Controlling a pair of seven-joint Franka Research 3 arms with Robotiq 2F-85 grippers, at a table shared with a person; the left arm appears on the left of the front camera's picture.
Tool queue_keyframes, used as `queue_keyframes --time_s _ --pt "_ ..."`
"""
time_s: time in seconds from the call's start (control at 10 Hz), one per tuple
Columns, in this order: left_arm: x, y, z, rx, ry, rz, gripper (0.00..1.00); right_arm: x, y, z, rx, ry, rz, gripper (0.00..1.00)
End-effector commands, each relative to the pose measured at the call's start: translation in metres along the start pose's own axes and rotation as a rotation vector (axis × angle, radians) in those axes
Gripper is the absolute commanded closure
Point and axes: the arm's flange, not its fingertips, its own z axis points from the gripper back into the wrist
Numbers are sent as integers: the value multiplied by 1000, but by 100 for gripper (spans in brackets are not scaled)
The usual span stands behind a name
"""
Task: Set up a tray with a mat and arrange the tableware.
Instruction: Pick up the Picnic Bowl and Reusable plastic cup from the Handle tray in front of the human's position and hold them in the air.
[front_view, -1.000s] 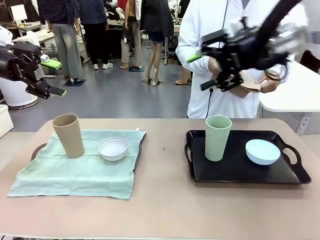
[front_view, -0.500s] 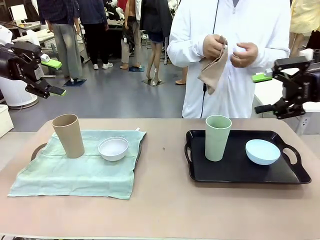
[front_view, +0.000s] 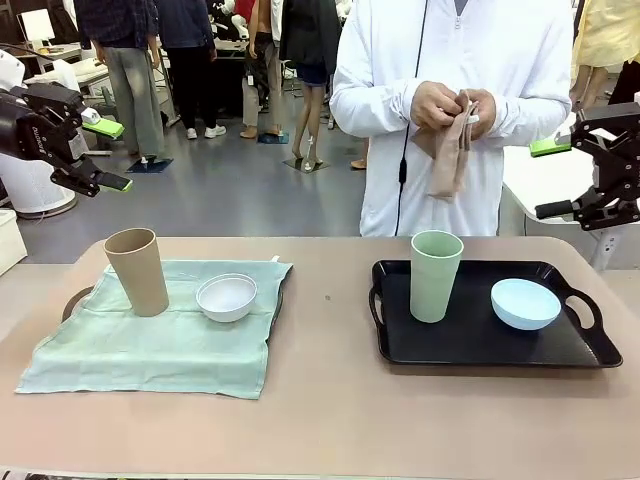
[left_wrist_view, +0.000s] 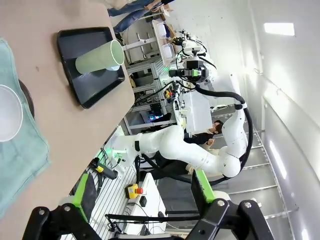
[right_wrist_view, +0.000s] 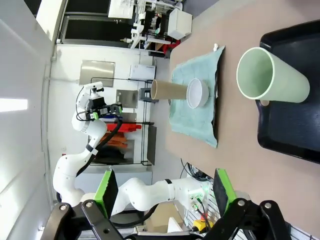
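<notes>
On the left, a tan cup (front_view: 138, 270) and a white bowl (front_view: 226, 296) stand on a green mat (front_view: 150, 340) that covers a tray (front_view: 72, 300). To the right, a bare black tray (front_view: 470, 345) carries a sage green cup (front_view: 436, 275) and a pale blue bowl (front_view: 525, 303). The person holds a tan cloth (front_view: 447, 150) in both hands. My left gripper (front_view: 110, 155) hangs open, high at the far left. My right gripper (front_view: 552, 178) is open too, high at the far right. The right wrist view has the green cup (right_wrist_view: 272, 75) and the white bowl (right_wrist_view: 197, 92).
The person stands at the table's far edge, behind the black tray. Bare tabletop (front_view: 325, 330) lies between the two trays and along the near edge. A white side table (front_view: 560, 190) stands behind my right gripper.
My right gripper has swung from the person's hands out to the far right. The person has drawn the tan cloth in and holds it bunched in both hands. Left arm unmoved.
</notes>
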Motion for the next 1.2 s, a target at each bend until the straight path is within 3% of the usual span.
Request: queue_keyframes --time_s 0.0,0.1,0.4,0.5,1.1 --pt "-1 -1 2 2 1 -17 0 1 0 4 1 -13 1 0" --pt "-1 -1 2 2 1 -17 0 6 1 1 -30 6 -14 0" --pt "-1 -1 2 2 1 -17 0 12 -17 51 -24 -86 -90 0" --pt "-1 -1 2 2 1 -17 0 6 -10 17 -11 -42 -30 0" --pt "-1 -1 2 2 1 -17 0 6 -10 17 -11 -42 -30 0"
